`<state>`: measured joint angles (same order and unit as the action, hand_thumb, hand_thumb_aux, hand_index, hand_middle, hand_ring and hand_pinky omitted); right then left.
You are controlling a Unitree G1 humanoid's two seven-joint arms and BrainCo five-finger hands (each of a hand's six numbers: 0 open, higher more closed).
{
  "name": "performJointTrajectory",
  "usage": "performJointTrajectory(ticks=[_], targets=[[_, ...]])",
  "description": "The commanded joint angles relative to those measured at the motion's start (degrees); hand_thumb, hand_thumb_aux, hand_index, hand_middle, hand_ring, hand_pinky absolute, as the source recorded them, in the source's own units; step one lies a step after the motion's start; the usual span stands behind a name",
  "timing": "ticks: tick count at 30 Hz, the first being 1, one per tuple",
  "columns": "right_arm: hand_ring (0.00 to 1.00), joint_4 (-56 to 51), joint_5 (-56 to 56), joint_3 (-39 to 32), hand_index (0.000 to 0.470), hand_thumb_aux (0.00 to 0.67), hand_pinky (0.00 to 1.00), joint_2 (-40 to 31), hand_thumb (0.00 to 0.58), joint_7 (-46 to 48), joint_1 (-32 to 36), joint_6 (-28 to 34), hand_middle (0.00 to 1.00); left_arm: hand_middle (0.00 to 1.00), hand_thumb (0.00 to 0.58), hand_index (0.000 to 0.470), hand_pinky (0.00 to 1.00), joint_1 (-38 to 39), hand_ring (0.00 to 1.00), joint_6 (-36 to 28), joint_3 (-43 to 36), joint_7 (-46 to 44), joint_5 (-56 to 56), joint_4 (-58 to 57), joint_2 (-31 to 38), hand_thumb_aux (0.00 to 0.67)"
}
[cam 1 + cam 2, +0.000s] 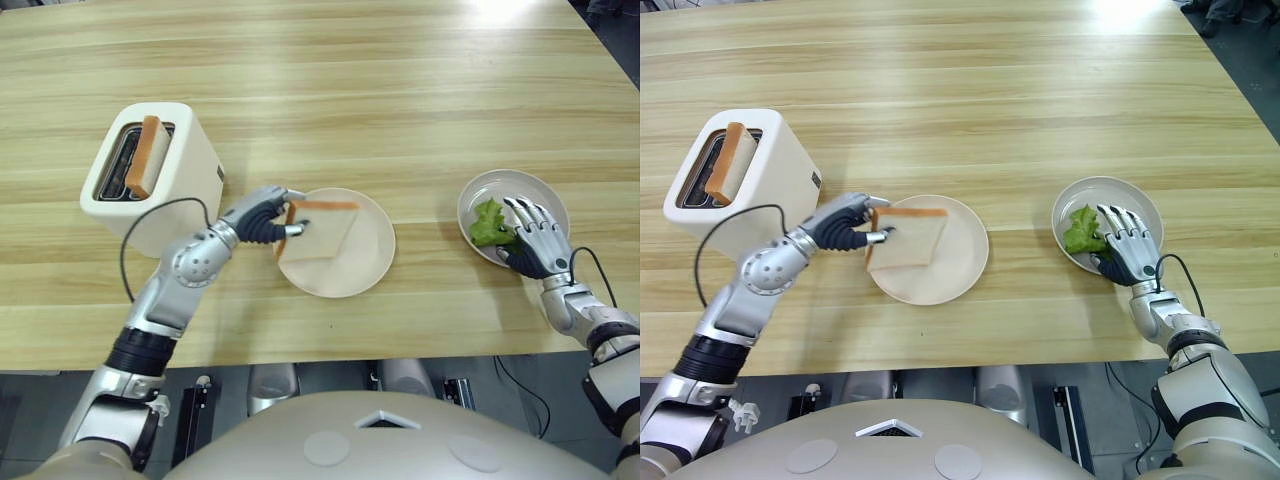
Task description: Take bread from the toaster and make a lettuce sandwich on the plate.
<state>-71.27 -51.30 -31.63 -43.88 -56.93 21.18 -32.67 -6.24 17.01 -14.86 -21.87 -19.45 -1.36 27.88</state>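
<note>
Already one bread slice (322, 238) is held just above the plate (372, 262), which is set near the front edge of the table (400, 90), about midway along it. The slice's left edge is clamped by the left hand (262, 215), whose fingers are curled tight on the crust, so the release is judged not yet made. A second slice (146, 155) is stood upright in a slot of the toaster (190, 170), which is placed toward the table's left edge, near the plate. The lettuce (488, 224) is held in a small dish (520, 185) toward the right edge, well apart from the plate. The right hand (535, 248) is rested over the dish's near rim, fingers spread and nothing grasped, the fingertips just beside the leaf. Roughly a third of the work is judged done: the lettuce is yet to be carried onto the bread, and the second slice is yet to be drawn out and laid on top. The bread above the plate is seen as pale, square and flat, with a brown crust along its far edge. The lettuce is seen as a small, crumpled, bright green leaf.
</note>
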Motion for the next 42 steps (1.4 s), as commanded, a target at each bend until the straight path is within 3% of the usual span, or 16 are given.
performJointTrajectory(ticks=[1,7,12,13,14,24,35,42], targets=[[0.0,0.18,-1.03,-1.72,0.46,0.67,0.0,0.83,0.58,0.43,0.4,-0.36,0.0,1.0,0.58,0.46,1.0,-0.39,1.0,0.01,-2.1,-2.93,3.89,-5.2,-3.11,0.67],[0.0,1.83,-1.1,-2.39,0.46,0.67,0.0,0.78,0.58,-0.55,1.92,-1.31,0.0,1.0,0.58,0.46,1.0,-1.86,1.0,-3.38,-1.11,-7.78,12.71,-10.68,-10.18,0.67],[0.0,4.69,-0.95,-1.97,0.46,0.67,0.0,0.47,0.58,-1.3,3.27,-3.16,0.0,1.0,0.58,0.46,1.0,-6.23,1.0,-9.09,2.08,-4.8,14.2,-18.49,-13.83,0.67],[0.98,5.53,-0.63,-1.64,0.46,0.67,0.98,0.36,0.58,-1.27,3.39,-3.94,0.98,1.0,0.281,0.13,1.0,-7.22,1.0,-9.47,2.19,-3.44,13.1,-20.31,-13.82,0.189],[1.0,6.42,-0.24,-1.27,0.46,0.67,1.0,0.25,0.58,-1.15,3.47,-4.78,1.0,1.0,0.0,0.0,1.0,-8.27,1.0,-9.75,2.2,-1.74,11.76,-22.26,-13.69,0.0],[1.0,18.79,-0.48,0.8,0.46,0.67,1.0,-0.19,0.58,-0.54,4.23,-6.68,1.0,1.0,0.0,0.0,1.0,-15.16,1.0,-5.18,0.29,13.35,-1.28,-31.13,-9.55,0.0],[1.0,36.42,-0.25,4.32,0.46,0.67,1.0,2.65,0.58,7.28,5.47,-5.9,1.0,1.0,0.0,0.0,1.0,-15.62,1.0,-3.58,-0.39,11.8,-2.8,-30.5,-8.76,0.0],[1.0,38.78,0.02,5.08,0.46,0.67,1.0,6.6,0.58,10.62,7.2,-6.99,1.0,1.0,0.0,0.0,1.0,-15.18,1.0,-3.56,-2.11,12.21,-6.05,-24.97,-6.87,0.0]])
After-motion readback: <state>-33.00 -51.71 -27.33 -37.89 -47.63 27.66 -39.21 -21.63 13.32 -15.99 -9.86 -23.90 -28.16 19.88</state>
